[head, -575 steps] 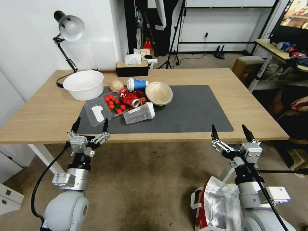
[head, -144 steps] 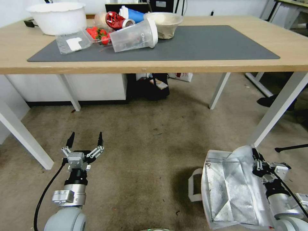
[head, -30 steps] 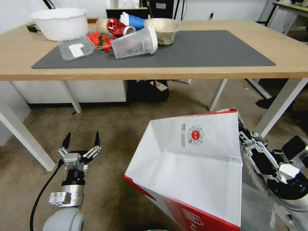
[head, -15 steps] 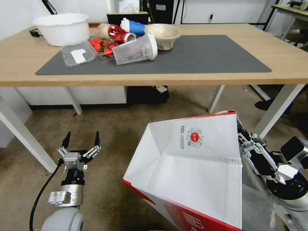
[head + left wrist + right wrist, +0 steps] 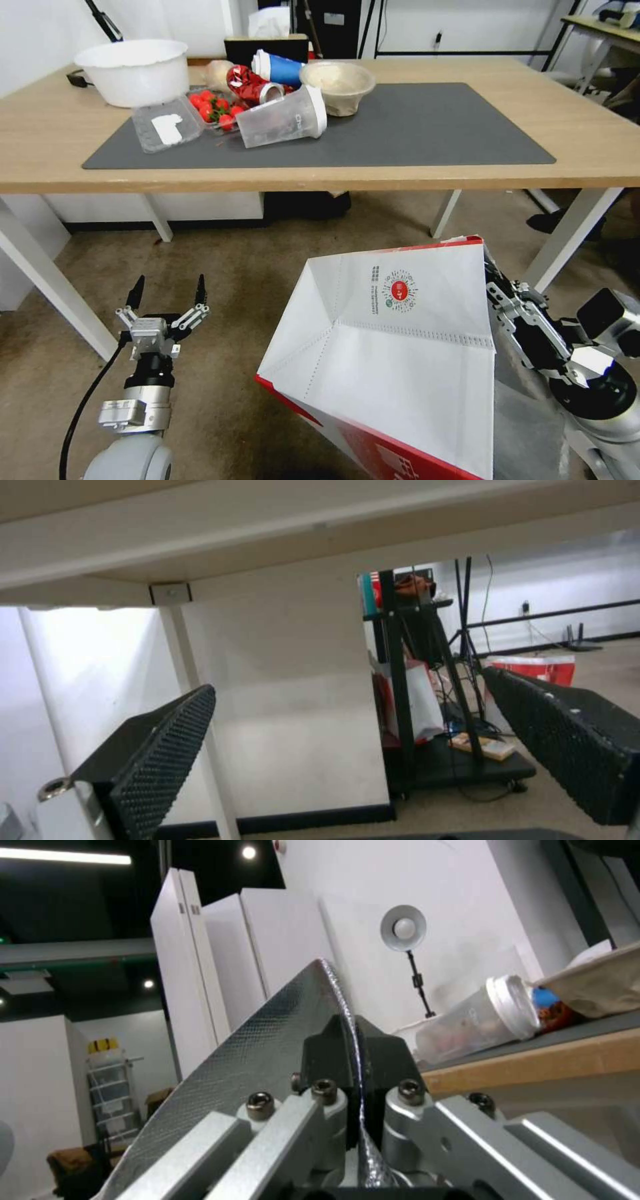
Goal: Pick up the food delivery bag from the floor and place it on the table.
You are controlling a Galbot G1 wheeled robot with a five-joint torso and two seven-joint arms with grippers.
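My right gripper (image 5: pixel 353 1060) is pinched tight on the upper rim of the food delivery bag (image 5: pixel 400 360), a thin sheet of crinkled silver foil trapped between the black pads. In the head view the bag hangs tilted at about 5 o'clock, clear of the floor (image 5: pixel 267 267). It is a stiff, boxy tote with flat white panels, dotted stitch lines along the folds, a red band at its lower edge and a small round red logo on the white side. It sits below and in front of the table (image 5: pixel 40 153), a smooth light-wood top on white legs with a matte dark grey mat (image 5: pixel 413 127). At 11 o'clock on the mat lies a heap of cups, bowls and a tray of red fruit. My left gripper (image 5: pixel 167 299) waits at 8 o'clock over the worn, stained concrete floor, its ribbed black fingers spread wide and empty. Compared with half a second ago, the bag's grip and tilt look the same; the tabletop sits lower in my head view.
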